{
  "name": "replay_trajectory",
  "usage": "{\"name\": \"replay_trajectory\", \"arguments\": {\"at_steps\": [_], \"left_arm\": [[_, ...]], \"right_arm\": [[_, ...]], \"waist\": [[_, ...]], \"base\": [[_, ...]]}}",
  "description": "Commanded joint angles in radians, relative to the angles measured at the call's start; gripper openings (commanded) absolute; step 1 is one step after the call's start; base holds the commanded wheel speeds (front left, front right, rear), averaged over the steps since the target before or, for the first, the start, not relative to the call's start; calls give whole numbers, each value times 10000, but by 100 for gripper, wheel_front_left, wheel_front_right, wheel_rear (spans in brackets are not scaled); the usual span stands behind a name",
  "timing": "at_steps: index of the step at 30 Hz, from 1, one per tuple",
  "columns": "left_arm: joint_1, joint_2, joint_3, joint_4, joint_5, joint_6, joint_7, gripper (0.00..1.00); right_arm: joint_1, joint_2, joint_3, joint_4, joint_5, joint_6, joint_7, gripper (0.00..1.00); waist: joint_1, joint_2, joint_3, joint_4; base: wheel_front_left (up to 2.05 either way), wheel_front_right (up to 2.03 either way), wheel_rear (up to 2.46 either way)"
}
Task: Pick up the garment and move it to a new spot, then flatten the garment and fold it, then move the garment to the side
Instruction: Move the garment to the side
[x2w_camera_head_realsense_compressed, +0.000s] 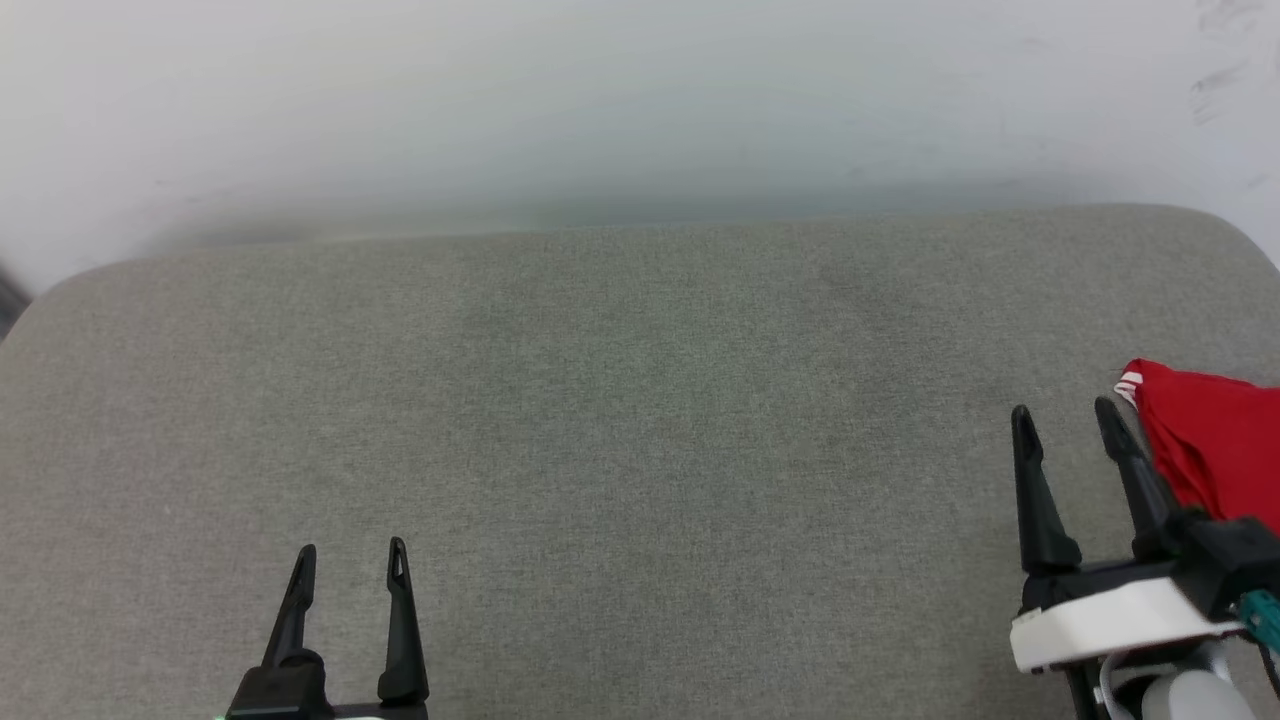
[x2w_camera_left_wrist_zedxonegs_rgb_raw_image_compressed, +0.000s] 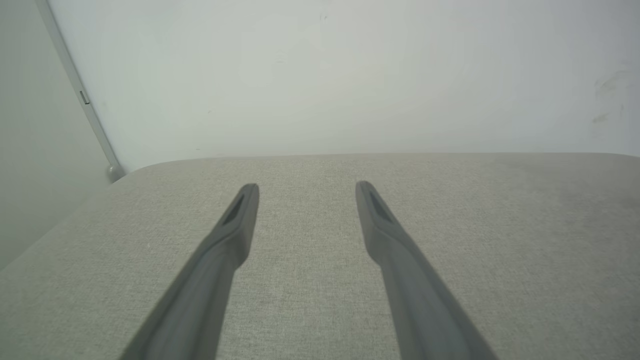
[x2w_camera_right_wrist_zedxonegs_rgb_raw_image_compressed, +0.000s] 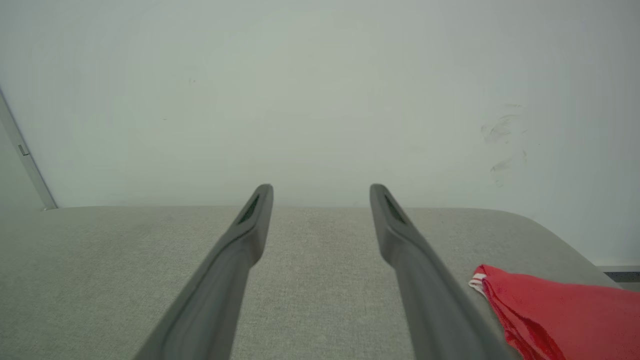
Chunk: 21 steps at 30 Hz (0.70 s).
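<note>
Gaping empty, left tool (x2w_camera_head_realsense_compressed: 351, 548) and right tool (x2w_camera_head_realsense_compressed: 1062, 408) flank open cushion (x2w_camera_head_realsense_compressed: 640, 450); garment (x2w_camera_head_realsense_compressed: 1215, 440) hugs its right edge.

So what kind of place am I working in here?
Likely an indoor room: a grey fabric-covered padded surface against a plain white wall, with the red garment at its right edge.

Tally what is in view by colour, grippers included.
Red: 1, the red fabric garment with red-and-white striped trim.
Black: 2, the black two-fingered left gripper and right gripper, jaws open.
Grey: 1, the grey fabric-covered surface.
Total: 4.
</note>
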Motion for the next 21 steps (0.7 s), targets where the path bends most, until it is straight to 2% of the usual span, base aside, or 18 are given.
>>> {"name": "replay_trajectory", "arguments": {"at_steps": [1, 13, 21], "left_arm": [[162, -15, 51, 51, -36, -67, -22, 100], [456, -26, 154, 239, 1, -257, -22, 100], [579, -31, 226, 413, 72, -327, -22, 100]], "right_arm": [[591, 143, -42, -280, 29, -10, -19, 100], [2293, 337, -62, -1247, 408, -10, -18, 100], [2707, 337, -108, -1394, 710, -10, -18, 100]], "waist": [[1, 0, -177, 48], [1, 0, -553, 121], [1, 0, -656, 141]], "base": [[0, 0, 0], [0, 0, 0], [0, 0, 0]]}}
